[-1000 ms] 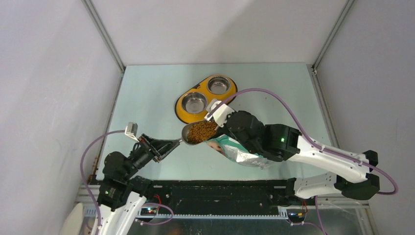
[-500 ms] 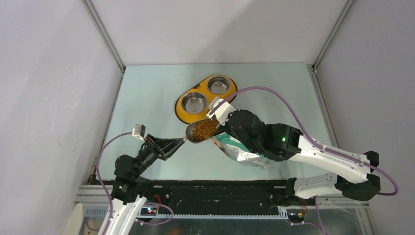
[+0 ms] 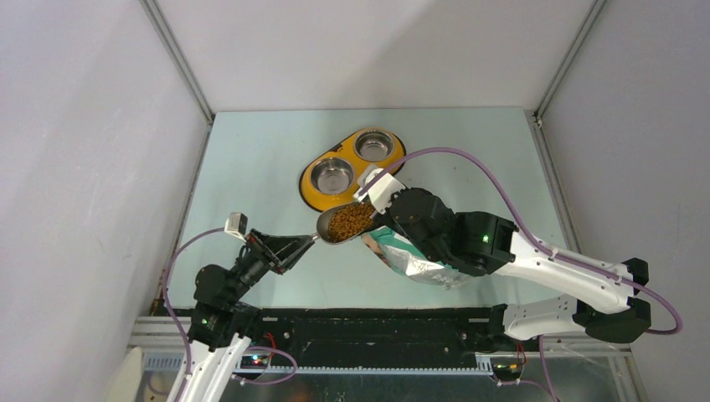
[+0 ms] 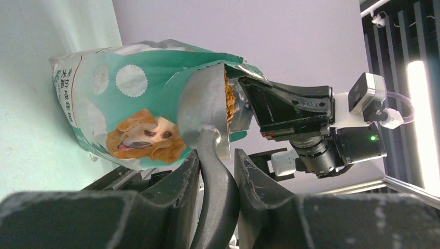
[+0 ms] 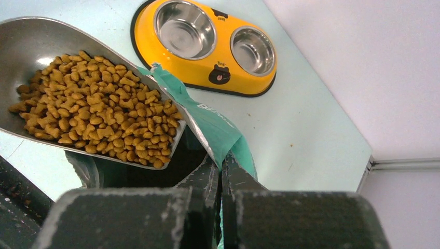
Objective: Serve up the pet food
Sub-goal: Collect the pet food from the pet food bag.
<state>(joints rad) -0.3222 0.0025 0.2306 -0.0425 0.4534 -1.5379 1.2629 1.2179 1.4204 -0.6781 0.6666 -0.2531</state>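
Note:
The pet food [image 3: 349, 221] is a heap of brown kibble lying in a grey metal scoop [image 3: 331, 228], which hangs just above the mouth of the teal-and-white bag [image 3: 410, 261]. My left gripper [image 4: 217, 155] is shut on the scoop's dark handle [image 4: 218, 192], left of the bag. In the right wrist view the kibble [image 5: 93, 114] fills the scoop [image 5: 31, 46] close to its rim. My right gripper [image 5: 222, 162] is shut on the bag's upper edge [image 5: 218, 124], holding the mouth open. The inside of the bag is dark.
A yellow double feeder [image 3: 311, 195] with two bare steel bowls [image 3: 333, 176] [image 3: 373, 146] lies just beyond the scoop. White walls enclose the pale green table [image 3: 251, 167] on three sides. The right arm [image 3: 469, 239] stretches over the bag from the right.
The left arm has carried the filled scoop slightly right and away from me, toward the feeder; its wrist shifted right. The right gripper and bag have barely moved.

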